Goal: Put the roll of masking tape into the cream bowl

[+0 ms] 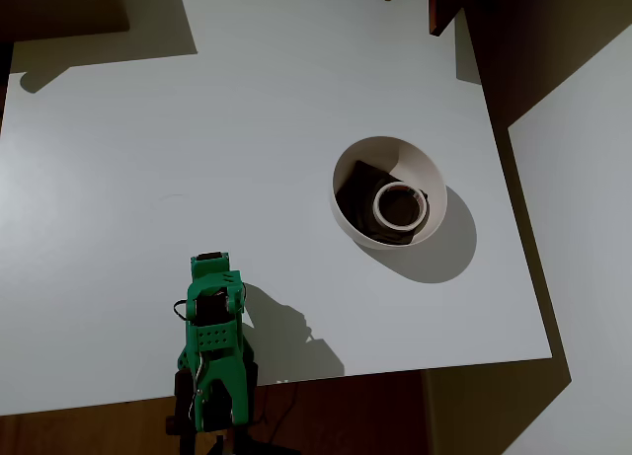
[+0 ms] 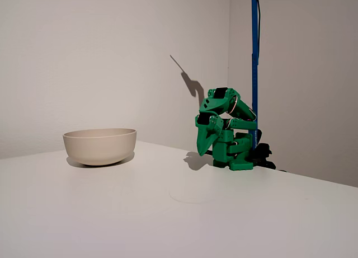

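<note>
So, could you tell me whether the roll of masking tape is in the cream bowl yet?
In. The roll of masking tape lies flat inside the cream bowl, partly on a dark item.

Matt smooth cream bowl (ceramic-looking), papery tape roll, smooth matt white table, green plastic arm

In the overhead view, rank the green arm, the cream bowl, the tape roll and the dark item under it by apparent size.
1. green arm, though it rises nearer the camera, so its lead is unsure
2. cream bowl
3. and 4. roll of masking tape and dark brown item: unranked, since the roll hides part of the item
</note>
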Controlling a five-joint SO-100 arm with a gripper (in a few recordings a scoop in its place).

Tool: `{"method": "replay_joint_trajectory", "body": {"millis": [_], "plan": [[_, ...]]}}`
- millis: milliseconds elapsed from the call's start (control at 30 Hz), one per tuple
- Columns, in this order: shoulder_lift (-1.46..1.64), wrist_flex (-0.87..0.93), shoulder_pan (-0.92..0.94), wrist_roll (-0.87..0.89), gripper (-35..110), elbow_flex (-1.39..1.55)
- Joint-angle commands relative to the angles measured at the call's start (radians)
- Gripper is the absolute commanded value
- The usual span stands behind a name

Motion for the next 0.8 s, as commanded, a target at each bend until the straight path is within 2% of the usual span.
{"method": "replay_joint_trajectory", "body": {"millis": [0,767], "plan": [[0.011,0.011,-0.014,0.014,-3,0.003],[0.011,0.011,-0.014,0.014,-8,0.003]]}}
